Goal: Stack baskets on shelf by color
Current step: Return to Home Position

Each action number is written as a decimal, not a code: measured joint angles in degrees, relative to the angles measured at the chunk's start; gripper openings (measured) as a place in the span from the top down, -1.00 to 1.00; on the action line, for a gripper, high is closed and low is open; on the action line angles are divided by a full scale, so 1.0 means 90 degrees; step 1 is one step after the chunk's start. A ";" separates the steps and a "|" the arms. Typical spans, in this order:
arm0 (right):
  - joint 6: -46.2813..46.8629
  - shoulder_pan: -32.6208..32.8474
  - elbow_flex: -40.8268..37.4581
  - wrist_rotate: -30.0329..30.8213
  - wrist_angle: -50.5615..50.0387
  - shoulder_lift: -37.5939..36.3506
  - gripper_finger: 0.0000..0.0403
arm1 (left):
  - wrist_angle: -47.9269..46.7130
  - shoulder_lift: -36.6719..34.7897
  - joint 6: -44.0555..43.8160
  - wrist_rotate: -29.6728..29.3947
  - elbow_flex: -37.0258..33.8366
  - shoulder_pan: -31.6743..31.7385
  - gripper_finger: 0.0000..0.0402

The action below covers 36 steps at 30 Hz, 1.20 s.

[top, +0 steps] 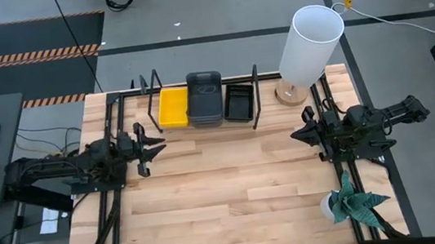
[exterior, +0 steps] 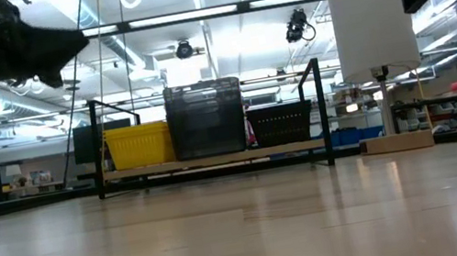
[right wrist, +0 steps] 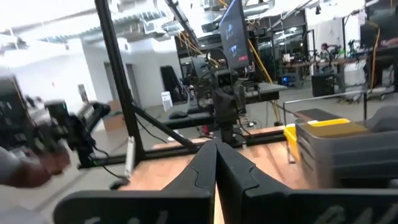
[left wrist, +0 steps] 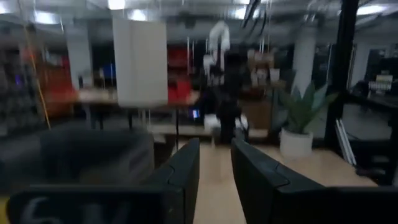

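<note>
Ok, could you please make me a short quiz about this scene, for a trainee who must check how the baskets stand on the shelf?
1. True or false: on the shelf, the dark grey baskets stand between the yellow baskets and the black basket.
2. Which pile rises highest in the low view? A) yellow B) dark grey C) black
3. Short answer: does the left gripper or the right gripper hold a basket?

Key: 1 true. 2 B. 3 No, both are empty and apart from the shelf, one at each side of the table.
</note>
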 joint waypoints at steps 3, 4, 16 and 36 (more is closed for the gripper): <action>0.0488 0.0000 0.0000 0.0000 0.0127 0.0001 0.92 | -0.0683 0.0001 -0.0535 -0.0096 0.0000 0.0002 0.56; 0.0638 0.0000 0.0000 0.0000 0.0146 0.0001 0.91 | -0.0869 0.0000 -0.0783 -0.0109 0.0000 0.0002 0.58; 0.0775 0.0000 0.0000 -0.0001 0.0165 0.0001 0.91 | -0.1349 0.0000 -0.1959 -0.0114 -0.0002 0.0002 0.60; 0.0770 0.0000 0.0000 -0.0002 0.0166 0.0001 0.91 | -0.1349 0.0000 -0.1952 -0.0119 -0.0006 0.0002 0.58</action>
